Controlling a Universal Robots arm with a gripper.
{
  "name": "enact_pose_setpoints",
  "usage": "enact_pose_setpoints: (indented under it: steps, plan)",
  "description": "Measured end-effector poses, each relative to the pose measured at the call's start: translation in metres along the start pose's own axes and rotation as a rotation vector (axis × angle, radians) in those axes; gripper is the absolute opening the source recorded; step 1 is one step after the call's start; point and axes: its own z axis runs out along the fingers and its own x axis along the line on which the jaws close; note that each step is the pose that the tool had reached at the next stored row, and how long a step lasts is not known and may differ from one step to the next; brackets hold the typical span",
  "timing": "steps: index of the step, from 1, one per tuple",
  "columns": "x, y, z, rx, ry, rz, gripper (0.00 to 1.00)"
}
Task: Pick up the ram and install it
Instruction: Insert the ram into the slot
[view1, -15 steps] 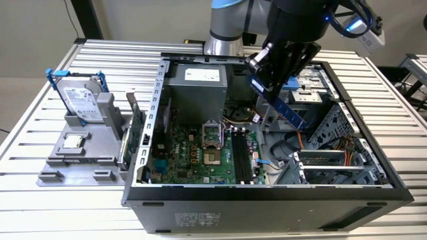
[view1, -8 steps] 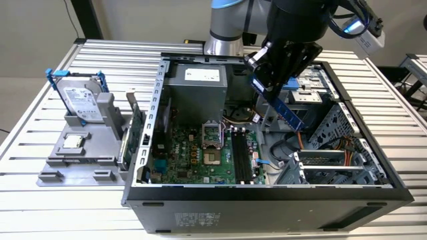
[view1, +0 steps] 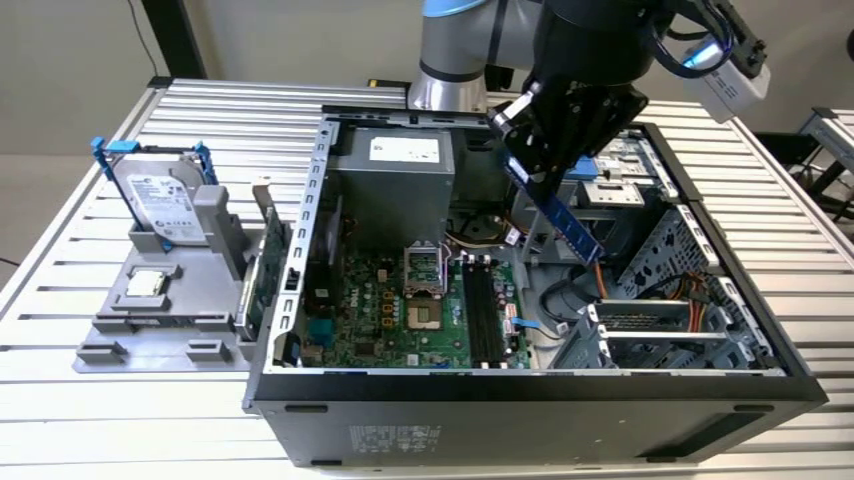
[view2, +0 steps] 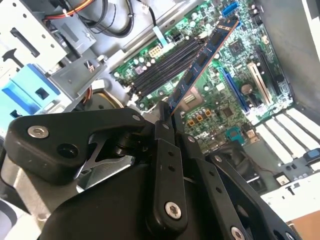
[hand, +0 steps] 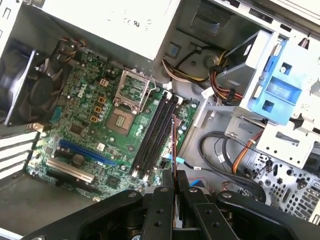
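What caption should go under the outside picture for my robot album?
The robot's gripper holds the ram tilted above the motherboard inside the open computer case.

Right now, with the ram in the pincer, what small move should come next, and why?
Probably ease the ram sideways until it is over the slots. The pincer grips it tilted above the board, and in the first wrist view its edge lies beside the slots, not over one.
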Motion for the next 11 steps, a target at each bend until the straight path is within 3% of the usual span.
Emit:
enact_pose_setpoints:
  steps: [11]
  plan:
    - [0.0000, 0.0000, 0.0000, 0.0028, -0.0008, 0.092, 0.00]
